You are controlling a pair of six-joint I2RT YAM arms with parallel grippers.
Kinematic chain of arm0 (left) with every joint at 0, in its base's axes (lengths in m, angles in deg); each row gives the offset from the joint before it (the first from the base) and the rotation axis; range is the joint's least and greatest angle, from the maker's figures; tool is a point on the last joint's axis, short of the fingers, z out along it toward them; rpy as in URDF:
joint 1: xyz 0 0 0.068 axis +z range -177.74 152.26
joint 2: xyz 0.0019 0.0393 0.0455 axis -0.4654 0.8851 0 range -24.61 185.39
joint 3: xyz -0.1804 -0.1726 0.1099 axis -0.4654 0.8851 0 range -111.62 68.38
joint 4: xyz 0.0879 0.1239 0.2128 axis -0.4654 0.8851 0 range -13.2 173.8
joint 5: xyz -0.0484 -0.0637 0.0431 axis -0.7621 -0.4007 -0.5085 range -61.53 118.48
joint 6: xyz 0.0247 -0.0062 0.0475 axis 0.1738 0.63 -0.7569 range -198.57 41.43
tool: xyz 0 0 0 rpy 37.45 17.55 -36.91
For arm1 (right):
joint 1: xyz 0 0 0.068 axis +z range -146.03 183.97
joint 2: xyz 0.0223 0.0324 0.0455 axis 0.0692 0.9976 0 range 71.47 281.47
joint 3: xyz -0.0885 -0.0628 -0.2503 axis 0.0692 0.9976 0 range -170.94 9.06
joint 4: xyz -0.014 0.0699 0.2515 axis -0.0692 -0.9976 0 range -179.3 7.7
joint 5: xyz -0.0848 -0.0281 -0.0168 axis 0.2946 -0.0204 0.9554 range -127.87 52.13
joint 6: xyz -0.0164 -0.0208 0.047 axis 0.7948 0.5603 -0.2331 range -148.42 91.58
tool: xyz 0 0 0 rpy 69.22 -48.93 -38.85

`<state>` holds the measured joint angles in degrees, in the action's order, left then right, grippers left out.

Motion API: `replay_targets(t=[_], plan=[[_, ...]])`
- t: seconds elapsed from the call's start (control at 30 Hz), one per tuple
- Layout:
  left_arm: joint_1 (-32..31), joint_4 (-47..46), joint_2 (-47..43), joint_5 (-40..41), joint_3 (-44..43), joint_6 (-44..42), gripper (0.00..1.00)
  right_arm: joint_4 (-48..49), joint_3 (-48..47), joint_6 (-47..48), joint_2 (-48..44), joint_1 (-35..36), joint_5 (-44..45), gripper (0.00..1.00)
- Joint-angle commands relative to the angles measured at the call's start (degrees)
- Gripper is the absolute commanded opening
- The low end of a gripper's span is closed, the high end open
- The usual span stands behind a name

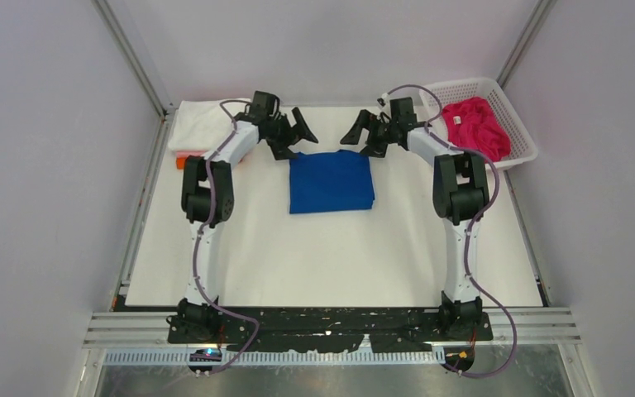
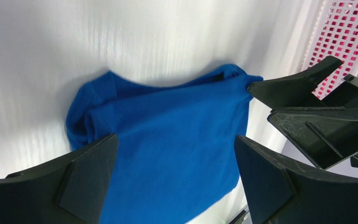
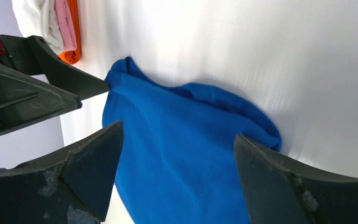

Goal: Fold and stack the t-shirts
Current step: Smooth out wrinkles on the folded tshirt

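The blue t-shirt (image 1: pixel 331 182) lies folded at the middle of the counter (image 1: pixel 298 256), within reach of both arms. The left hand (image 1: pixel 298 141) and right hand (image 1: pixel 362 141) hover over its far edge, spread wide and empty, probably set to carry it to the folded stack (image 1: pixel 192 126) at far left.

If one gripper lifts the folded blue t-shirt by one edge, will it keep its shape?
Probably not: the blue t-shirt is soft cloth with loose, rounded folds, so it would likely sag and unfold. It looks thin, so probably light. Pushed, it may bunch up rather than slide whole.
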<state>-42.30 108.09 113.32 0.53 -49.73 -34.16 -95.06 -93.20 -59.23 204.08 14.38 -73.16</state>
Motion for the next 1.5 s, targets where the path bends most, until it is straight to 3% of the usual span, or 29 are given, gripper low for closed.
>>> replay_targets(t=[0.0, 0.17, 0.4, 0.83, 1.17, 1.47], plan=[[-0.2, -0.4, -15.2, 4.3, 6.3, -3.2, 1.00, -2.9, 2.5, 6.5, -13.3, 1.5, 1.6, 0.95], [-2.1, -6.5, -25.1, 3.0, 20.8, -3.0, 1.00, 3.3, 18.4, 5.1, -24.8, 3.7, 0.4, 0.95], [-5.9, -12.2, -23.2, -4.3, 30.2, -0.5, 1.00, 14.5, 37.6, -1.8, -32.1, 5.5, -6.0, 0.95], [-5.7, -2.6, -19.8, 4.4, 34.7, -6.1, 1.00, 13.1, 44.8, -1.2, -23.8, 3.9, -0.3, 0.95], [-5.5, -4.6, -30.6, 9.9, 36.3, -8.0, 1.00, 6.4, 43.9, 5.5, -37.9, 3.7, 1.9, 0.95], [-1.7, -1.4, -21.8, 8.2, 31.0, -8.2, 1.00, 0.8, 45.6, 7.6, -45.9, 1.4, 10.3, 0.96]])
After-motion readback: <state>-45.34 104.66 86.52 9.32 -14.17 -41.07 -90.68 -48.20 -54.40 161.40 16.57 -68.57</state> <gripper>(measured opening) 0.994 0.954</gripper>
